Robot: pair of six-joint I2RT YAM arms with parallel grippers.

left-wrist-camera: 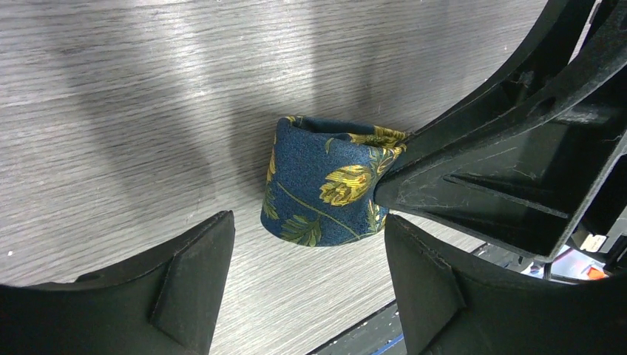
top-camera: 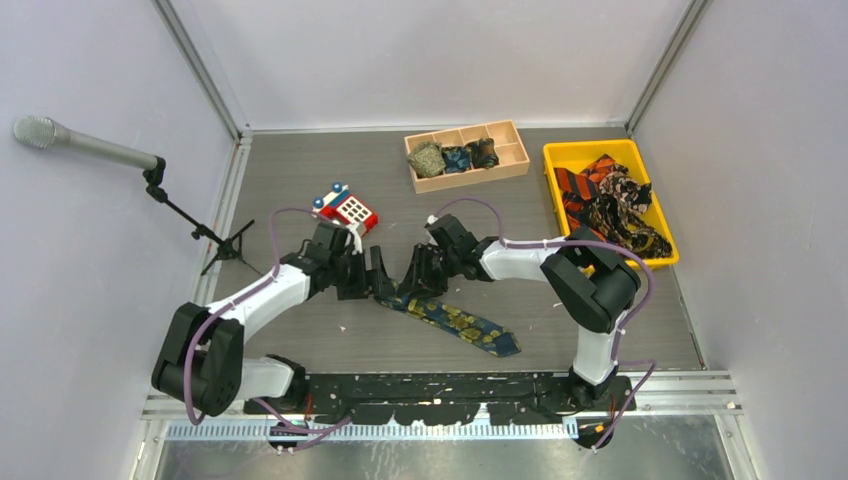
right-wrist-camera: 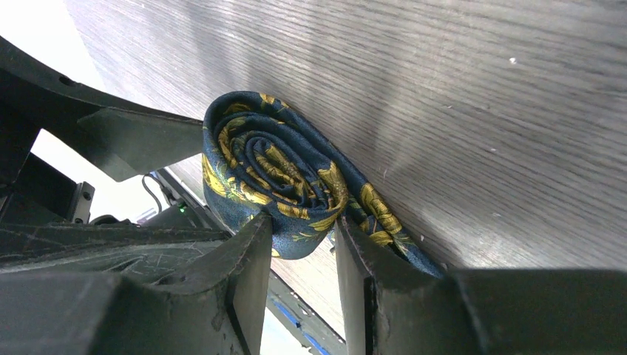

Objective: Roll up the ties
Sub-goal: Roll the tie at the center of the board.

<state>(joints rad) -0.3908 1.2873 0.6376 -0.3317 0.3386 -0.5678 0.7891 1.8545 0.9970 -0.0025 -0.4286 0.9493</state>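
Observation:
A navy tie with yellow-gold flowers lies on the table, its flat tail running toward the front right. Its other end is rolled into a coil standing on edge; the spiral shows in the right wrist view. My right gripper is shut on the coil's lower edge, one finger on each side. My left gripper is open, its jaws wide apart just short of the coil and not touching it. In the top view both grippers, left and right, meet at the coil.
A wooden divided box at the back holds three rolled ties. A yellow bin at the right holds several loose ties. A red-and-blue toy phone lies behind my left arm. A microphone stand is at the left.

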